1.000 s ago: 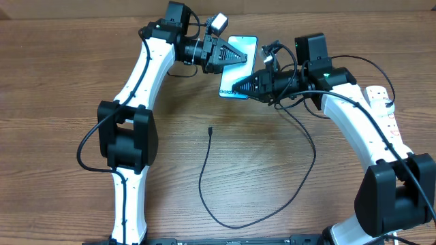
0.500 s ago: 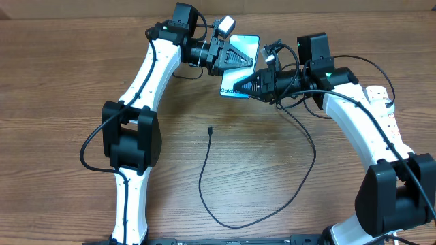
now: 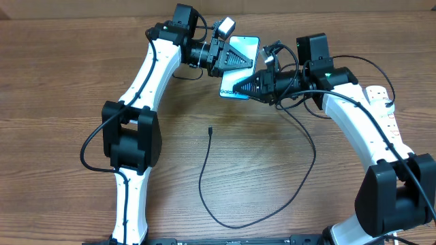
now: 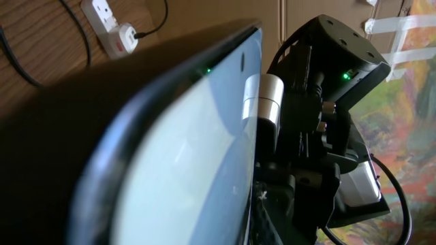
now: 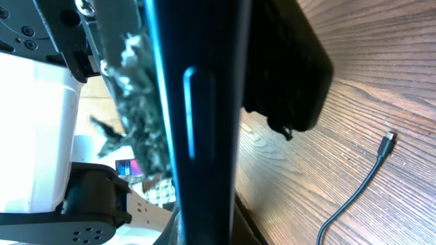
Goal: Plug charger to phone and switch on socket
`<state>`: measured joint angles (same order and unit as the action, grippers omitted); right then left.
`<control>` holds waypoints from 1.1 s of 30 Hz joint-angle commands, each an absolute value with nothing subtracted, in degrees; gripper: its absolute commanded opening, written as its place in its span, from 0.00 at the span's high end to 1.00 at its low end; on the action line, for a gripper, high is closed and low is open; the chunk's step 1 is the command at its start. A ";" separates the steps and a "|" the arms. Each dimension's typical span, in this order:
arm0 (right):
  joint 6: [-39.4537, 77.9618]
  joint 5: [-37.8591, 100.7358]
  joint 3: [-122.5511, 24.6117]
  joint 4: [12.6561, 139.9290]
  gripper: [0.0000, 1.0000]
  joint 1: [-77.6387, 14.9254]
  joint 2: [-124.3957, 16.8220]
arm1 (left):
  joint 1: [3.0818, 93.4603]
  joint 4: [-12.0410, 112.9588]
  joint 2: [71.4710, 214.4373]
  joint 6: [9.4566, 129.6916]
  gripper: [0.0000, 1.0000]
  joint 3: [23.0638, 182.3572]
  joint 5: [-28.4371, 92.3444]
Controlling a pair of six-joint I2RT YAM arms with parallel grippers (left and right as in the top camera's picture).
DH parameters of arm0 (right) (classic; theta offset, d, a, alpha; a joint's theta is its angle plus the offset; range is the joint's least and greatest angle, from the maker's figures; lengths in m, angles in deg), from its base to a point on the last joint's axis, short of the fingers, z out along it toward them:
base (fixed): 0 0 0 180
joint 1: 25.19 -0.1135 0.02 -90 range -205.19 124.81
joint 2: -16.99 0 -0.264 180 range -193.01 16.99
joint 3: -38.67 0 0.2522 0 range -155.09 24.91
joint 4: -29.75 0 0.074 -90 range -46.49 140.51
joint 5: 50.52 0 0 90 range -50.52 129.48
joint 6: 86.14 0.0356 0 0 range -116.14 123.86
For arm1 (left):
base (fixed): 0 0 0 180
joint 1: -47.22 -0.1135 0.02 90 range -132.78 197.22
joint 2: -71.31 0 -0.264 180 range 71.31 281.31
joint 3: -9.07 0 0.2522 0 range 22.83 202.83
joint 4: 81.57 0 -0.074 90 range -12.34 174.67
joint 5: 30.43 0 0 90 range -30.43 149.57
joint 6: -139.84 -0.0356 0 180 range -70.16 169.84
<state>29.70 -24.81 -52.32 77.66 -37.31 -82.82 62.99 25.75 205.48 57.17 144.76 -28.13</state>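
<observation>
Phone and both grippers meet over the far middle of the wooden table. The handset is up off the surface, not lying flat. The right gripper is clamped shut on the long edge near the end that carries the "Galaxy" lettering. Its wrist camera looks straight down that dark edge and its side button, with the tabletop below. This grip probably serves to pass the handset to the left gripper.

The left gripper sits at the opposite, upper side of the phone. The pale screen fills about a third of its wrist view, so that camera is very close. Whether its jaws have actually caught the phone cannot be told from any view. It looks like a hand-over.

The charger lies untouched in a wide loop on the near half of the table. Its small connector tip points towards the phone but is well apart from it. The socket, a white power strip with red switches, rests at the right edge beside the right arm, and neither gripper is near it.

By this layout the task is at an early stage: the connector is not picked up, the phone is not plugged in, and no switch has been reached for.
</observation>
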 commanded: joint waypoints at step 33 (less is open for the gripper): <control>26.07 18.49 -52.30 93.09 0.00 -38.95 -82.80 | 57.77 8.22 204.27 59.75 0.96 146.10 22.71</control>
